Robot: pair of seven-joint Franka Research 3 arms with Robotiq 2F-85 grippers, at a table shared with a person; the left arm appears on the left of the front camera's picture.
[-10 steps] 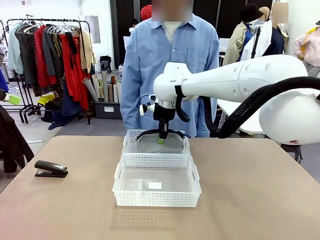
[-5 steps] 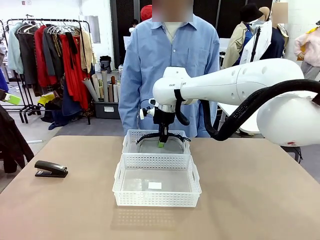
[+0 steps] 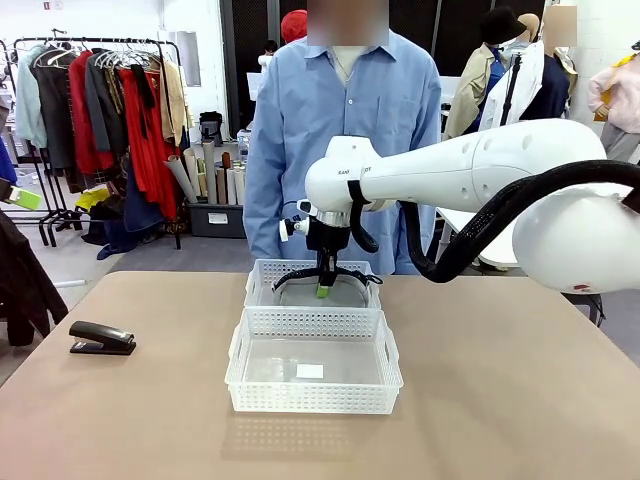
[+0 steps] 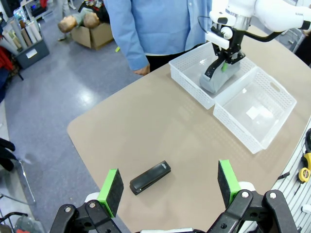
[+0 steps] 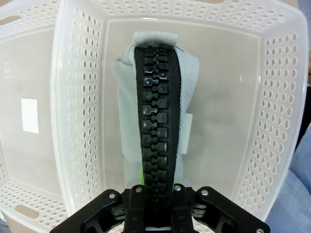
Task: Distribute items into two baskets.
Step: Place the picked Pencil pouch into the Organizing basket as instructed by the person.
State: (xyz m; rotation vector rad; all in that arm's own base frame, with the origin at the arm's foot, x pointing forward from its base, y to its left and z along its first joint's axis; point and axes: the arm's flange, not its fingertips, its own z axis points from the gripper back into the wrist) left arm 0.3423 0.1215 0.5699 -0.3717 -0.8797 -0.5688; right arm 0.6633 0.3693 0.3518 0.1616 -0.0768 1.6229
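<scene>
I see the right jaws clamped on the black zipper (image 5: 154, 97) of the pouch (image 5: 188, 77), which sits just beneath them inside a basket (image 5: 77, 97). The left jaws stand apart, with the stapler (image 4: 150, 177) on the tabletop (image 4: 170, 131) beyond them.

In the front view two baskets stand end to end at mid-frame on the table (image 3: 500, 400), touching. The near basket (image 3: 312, 322) lies lower in the frame, and the far basket (image 3: 262, 280) sits right behind it. The pouch (image 3: 300, 293) sits in the far basket, under the right jaws, which grip its zipper (image 3: 288, 270). The right arm (image 3: 470, 165) comes in from the frame's right. The stapler (image 3: 101, 338) lies on the table at the left edge of the frame, well apart from the baskets. A person (image 3: 330, 130) stands behind the table at upper centre, just beyond the far basket. In the left wrist view the stapler is at lower centre and the baskets at upper right.
</scene>
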